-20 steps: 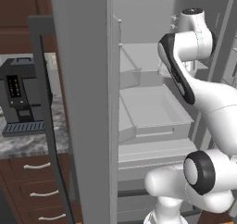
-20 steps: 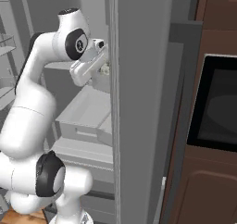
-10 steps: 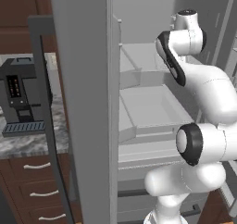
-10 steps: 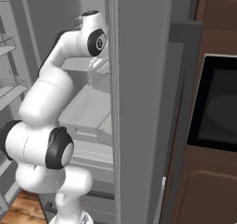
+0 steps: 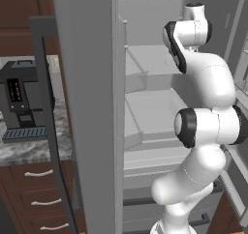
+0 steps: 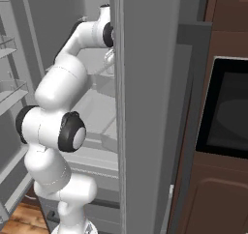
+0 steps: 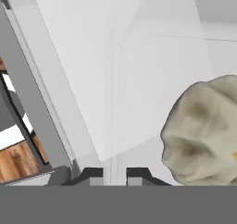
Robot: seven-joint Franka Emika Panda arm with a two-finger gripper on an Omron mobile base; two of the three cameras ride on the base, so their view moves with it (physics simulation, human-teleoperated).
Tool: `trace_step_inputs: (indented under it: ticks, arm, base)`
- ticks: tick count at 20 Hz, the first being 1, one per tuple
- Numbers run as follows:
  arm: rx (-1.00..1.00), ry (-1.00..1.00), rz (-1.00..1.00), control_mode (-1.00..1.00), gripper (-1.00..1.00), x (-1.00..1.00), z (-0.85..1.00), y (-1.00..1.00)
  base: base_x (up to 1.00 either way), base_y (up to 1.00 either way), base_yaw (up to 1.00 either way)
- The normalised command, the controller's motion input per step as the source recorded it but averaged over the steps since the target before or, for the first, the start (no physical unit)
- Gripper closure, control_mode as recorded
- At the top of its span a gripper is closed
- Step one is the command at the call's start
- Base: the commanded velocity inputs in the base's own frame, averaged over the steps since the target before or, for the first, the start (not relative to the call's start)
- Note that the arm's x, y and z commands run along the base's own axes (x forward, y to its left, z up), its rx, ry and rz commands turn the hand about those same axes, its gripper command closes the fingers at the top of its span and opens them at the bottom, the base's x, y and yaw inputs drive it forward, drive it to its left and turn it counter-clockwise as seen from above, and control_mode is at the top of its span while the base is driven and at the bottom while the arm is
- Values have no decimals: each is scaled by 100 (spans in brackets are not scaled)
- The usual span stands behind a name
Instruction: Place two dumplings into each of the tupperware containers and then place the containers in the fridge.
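Gripper (image 7: 115, 172) closed on a thin translucent wall, seemingly a container's (image 7: 139, 79), with a dumpling (image 7: 206, 130) lying inside just beside the fingertips. Risk: the edge-on pinch may slip or tilt, spilling the dumpling, and the elbow could knock the fridge (image 5: 89, 107) door frame. The arm reaches up, folded, into the upper fridge compartment.

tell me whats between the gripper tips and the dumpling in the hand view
Nothing but thin translucent plastic: in the hand view the shut gripper pinches what looks like a container edge, with the dumpling close beside it to the right.
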Motion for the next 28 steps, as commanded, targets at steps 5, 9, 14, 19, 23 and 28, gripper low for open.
trace_step_inputs:
  ticks: [5,9,14,19,23,28]
  arm:
    - [0,0,0,-100,100,6,-9,-26]
    - [0,0,0,-100,100,0,-8,-10]
    - [0,0,0,-100,100,24,-14,0]
    - [0,0,0,-100,100,20,-6,0]
    - [0,0,0,-100,100,0,0,0]
    - [0,0,0,-100,-100,0,0,0]
  base:
    - [0,0,0]
    - [0,0,0]
    - [0,0,0]
    - [0,0,0]
    - [0,0,0]
    - [0,0,0]
